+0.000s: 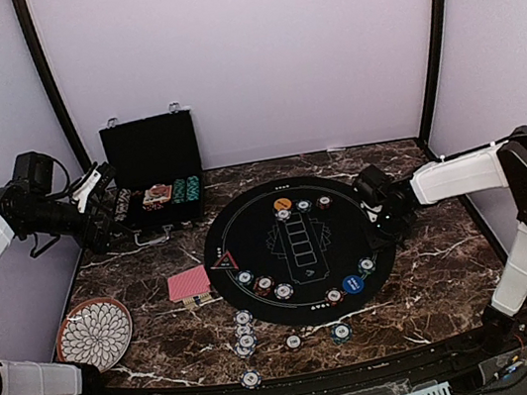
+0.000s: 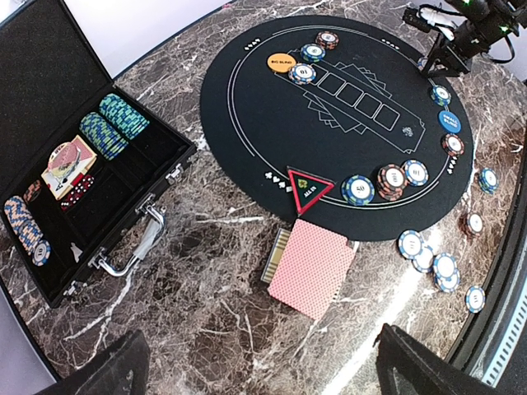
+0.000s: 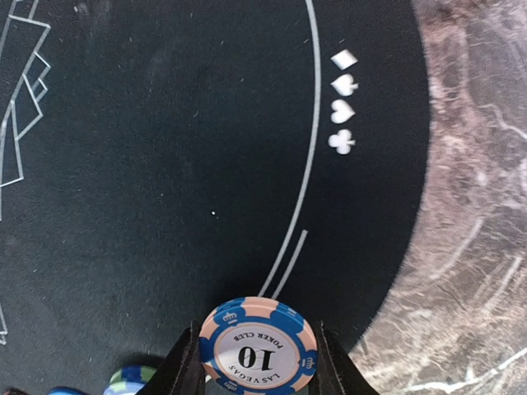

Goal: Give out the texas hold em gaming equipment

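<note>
My right gripper [image 1: 388, 223] [image 3: 258, 341] is shut on a blue-and-pink poker chip [image 3: 258, 347] marked 10, held flat over the right rim of the round black felt mat [image 1: 297, 252]. Several chips [image 1: 263, 283] ring the mat, along with an orange button [image 1: 283, 203], a blue button [image 1: 353, 283] and a red-edged triangle marker [image 1: 223, 261]. A red-backed deck of cards [image 1: 189, 284] [image 2: 311, 267] lies just off the mat's left edge. My left gripper [image 1: 93, 199] [image 2: 263, 370] hangs open and holds nothing, high beside the case, its fingers [image 2: 99, 370] wide apart.
An open black case [image 1: 154, 170] [image 2: 49, 74] at the back left holds rows of chips and dice. A flower-patterned plate [image 1: 94, 335] sits at the front left. Loose chips [image 1: 245, 331] lie on the marble in front of the mat. Another chip [image 3: 132, 380] lies beside my right fingers.
</note>
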### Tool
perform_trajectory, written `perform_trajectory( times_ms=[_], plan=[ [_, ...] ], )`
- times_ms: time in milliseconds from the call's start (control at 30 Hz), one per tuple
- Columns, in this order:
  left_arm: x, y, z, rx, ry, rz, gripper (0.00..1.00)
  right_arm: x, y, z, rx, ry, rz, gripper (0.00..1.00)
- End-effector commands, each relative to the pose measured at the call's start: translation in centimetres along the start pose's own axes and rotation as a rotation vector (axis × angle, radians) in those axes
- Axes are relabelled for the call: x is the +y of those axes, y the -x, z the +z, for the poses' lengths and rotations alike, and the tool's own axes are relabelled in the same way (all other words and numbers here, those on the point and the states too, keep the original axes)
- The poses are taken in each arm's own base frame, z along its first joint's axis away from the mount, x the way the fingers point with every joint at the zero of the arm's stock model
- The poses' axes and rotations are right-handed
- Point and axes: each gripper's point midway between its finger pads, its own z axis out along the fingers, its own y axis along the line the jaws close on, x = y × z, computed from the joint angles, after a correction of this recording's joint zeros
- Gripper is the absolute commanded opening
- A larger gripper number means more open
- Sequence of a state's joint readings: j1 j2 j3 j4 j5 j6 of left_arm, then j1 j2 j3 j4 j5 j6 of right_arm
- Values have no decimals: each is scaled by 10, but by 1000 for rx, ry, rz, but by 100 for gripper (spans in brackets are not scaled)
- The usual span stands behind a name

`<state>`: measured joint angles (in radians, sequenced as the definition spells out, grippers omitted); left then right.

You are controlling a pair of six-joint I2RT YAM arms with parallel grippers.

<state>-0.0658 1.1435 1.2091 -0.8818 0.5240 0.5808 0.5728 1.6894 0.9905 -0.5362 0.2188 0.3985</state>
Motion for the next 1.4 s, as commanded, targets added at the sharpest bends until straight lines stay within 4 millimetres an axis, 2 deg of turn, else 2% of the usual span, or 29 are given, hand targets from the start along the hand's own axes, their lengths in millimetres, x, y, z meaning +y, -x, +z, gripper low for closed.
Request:
perform_trajectory(
  times_ms=[0,167,400,433,500,567,900,1100,1233,1367],
  plan=[
    [-12,-9,0,22,-47,7,99,2,-1,15,7,11,16,0],
    [-12,-13,2,33,-49,16,99,2,-6,24,28,11,20,0],
    [-12,-17,5,46,-55,17,99,-3,-22,25,54,6,37,11],
    [-12,-17,5,44,-55,18,99,-4,-22,24,52,2,37,14],
    [-12,-15,5,39,-55,19,99,-6,-22,22,50,-6,36,28],
    [-13,-15,5,37,-62,15,99,-7,-20,18,43,-9,34,35],
    [-14,-34,16,106,-81,13,99,-6,18,-19,-36,-11,26,62],
    [-20,-43,24,134,-98,29,99,-2,36,-22,-55,-17,2,64],
    [-28,-56,39,183,-118,67,99,7,53,-34,-98,21,13,66],
    [-33,-68,61,206,-130,120,99,17,71,-63,-172,62,26,77]
  ],
)
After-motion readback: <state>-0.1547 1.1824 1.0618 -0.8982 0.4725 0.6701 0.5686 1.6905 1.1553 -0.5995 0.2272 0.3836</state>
